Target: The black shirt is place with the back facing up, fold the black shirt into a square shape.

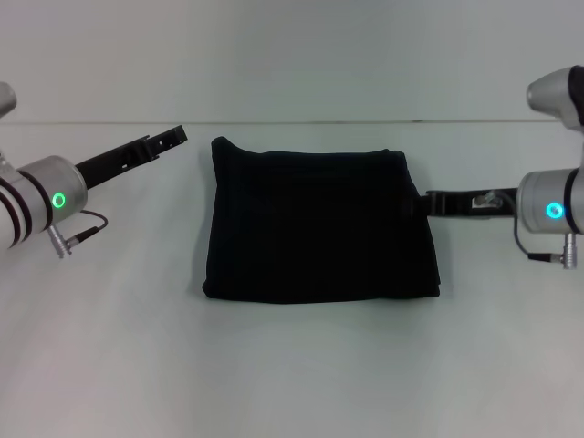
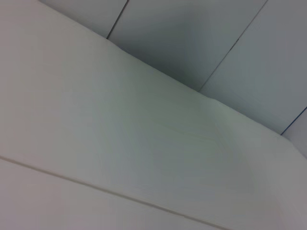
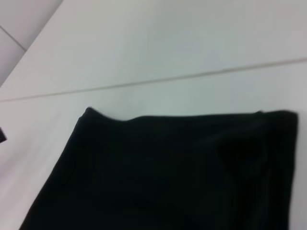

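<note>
The black shirt (image 1: 319,228) lies folded on the table (image 1: 292,383) between the grippers: right gripper (image 1: 429,204) touching its edge (fingers hidden), left gripper (image 1: 173,138) just off its far corner.

The black shirt (image 1: 319,228) before me is soft, matt cloth, its folded layers thick and faintly ribbed with shallow creases, drinking up the light with no sheen at all. Under it the table (image 1: 301,374) looks smooth and matt, a pale, even surface with only a thin seam line across it. My left pincer (image 1: 173,138) is hard black stuff with a dull finish, and my right pincer (image 1: 436,204) looks the same. My forearm casings are smooth, silvery and slightly glossy.
</note>
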